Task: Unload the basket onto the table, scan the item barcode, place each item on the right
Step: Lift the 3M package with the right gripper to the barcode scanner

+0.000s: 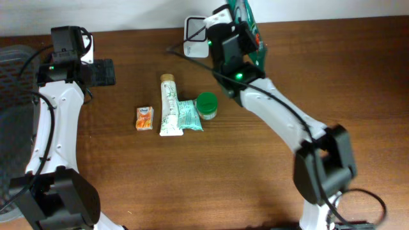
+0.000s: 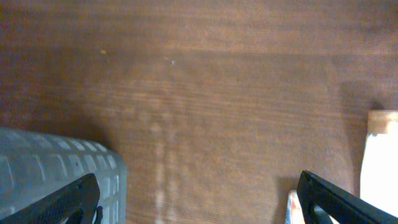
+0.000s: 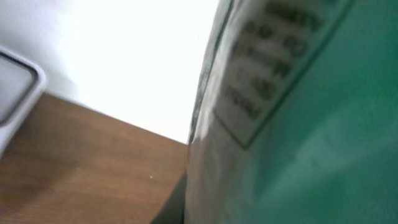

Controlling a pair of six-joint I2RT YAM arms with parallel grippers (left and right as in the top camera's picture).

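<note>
While the left gripper (image 2: 199,200) gapes wide and empty, the right gripper (image 1: 241,33) clamps a green packet (image 3: 305,137).

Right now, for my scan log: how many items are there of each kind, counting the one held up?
Tube: 1
Round green tub: 1
Small orange carton: 1
Packets: 2, the mint packet on the table and the green packet, which is the held one
Total: 5
</note>
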